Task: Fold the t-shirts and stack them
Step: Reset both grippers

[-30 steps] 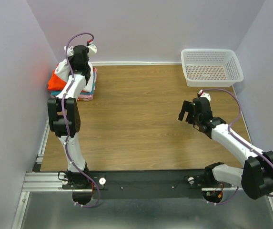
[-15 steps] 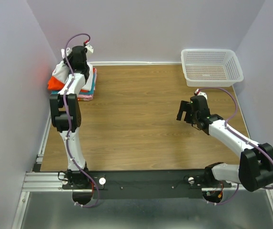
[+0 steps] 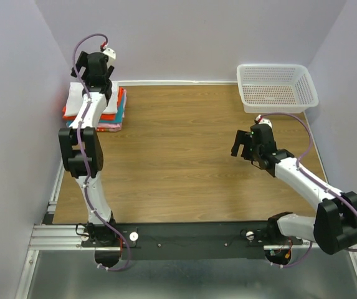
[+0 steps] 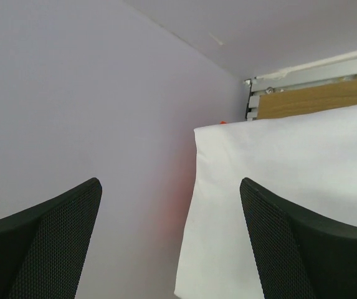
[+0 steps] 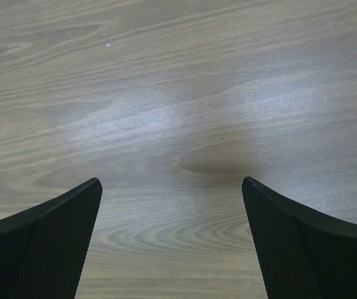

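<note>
A folded white t-shirt [image 3: 76,99] lies on top of the stack at the table's far left corner. Below it show the edges of an orange-red t-shirt [image 3: 117,103], a teal one [image 3: 121,113] and a pink one [image 3: 111,127]. My left gripper [image 3: 97,78] hangs above the stack's back edge by the wall, open and holding nothing. In the left wrist view the white t-shirt [image 4: 290,168] lies flat beneath the open gripper [image 4: 169,187], by the wall. My right gripper [image 3: 240,144] stands open over bare wood [image 5: 178,124] at mid right, with nothing between its fingers [image 5: 53,230].
A white plastic mesh basket [image 3: 278,66] stands at the far right corner. The lilac walls close in the table on the left, back and right. The wooden table [image 3: 178,156] stretches between the two arms.
My left gripper opened, let go of the white t-shirt and rose toward the back wall. The shirt now lies flat on the stack. The right arm barely moved.
</note>
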### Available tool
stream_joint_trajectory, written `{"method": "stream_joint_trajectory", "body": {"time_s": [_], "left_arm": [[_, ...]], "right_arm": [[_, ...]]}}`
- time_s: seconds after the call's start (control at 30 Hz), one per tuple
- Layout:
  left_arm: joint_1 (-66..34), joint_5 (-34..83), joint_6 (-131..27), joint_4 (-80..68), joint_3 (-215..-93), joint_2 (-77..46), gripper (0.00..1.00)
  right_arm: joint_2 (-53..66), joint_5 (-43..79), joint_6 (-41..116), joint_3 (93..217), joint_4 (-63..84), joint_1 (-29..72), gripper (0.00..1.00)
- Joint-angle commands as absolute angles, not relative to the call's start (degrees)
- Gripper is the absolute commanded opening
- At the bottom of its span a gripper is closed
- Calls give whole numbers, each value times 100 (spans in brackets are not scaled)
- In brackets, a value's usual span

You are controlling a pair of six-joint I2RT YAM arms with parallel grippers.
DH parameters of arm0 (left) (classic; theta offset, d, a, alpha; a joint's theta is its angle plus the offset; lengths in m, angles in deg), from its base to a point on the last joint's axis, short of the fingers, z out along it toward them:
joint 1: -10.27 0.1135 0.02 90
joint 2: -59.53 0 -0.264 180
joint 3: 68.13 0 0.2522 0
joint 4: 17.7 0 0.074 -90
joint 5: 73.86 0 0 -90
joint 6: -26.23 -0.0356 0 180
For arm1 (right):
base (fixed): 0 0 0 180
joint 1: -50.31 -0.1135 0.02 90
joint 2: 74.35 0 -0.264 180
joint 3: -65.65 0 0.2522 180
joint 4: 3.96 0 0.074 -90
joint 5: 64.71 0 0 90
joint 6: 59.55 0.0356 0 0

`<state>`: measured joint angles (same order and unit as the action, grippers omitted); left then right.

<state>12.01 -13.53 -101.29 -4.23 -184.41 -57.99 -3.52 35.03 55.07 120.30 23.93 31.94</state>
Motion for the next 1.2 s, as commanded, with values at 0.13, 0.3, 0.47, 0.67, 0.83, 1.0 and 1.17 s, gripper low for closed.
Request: {"method": "stream_joint_trajectory", "body": {"time_s": [0.13, 0.3, 0.47, 0.67, 0.83, 1.0, 1.17], "left_arm": [[1036, -225, -8585, 361, -18621, -4298, 98], [825, 979, -7065, 512, -18132, -3480, 99], [624, 1166, -5503, 546, -17333, -2934, 99], [-736, -61, -4236, 827, -15758, -2204, 99], [-2249, -1559, -3144, 1206, -14441, -1844, 98], [-3513, -1918, -2274, 1364, -13797, -1799, 98], [-4175, -2060, -1438, 1540, -13428, -1913, 98]], "right_arm": [[-1123, 3303, 5584, 11949, 2588, 3195, 100], [-1466, 3030, 5602, 11870, 2738, 3203, 100], [-1756, 3004, 5628, 11835, 2931, 3195, 100], [-2178, 3047, 5760, 11677, 3001, 3195, 100], [-2494, 3144, 5813, 11492, 3054, 3203, 100], [-2653, 3442, 6023, 11290, 3063, 3195, 100], [-2671, 3715, 6217, 11114, 3063, 3195, 100]]}}
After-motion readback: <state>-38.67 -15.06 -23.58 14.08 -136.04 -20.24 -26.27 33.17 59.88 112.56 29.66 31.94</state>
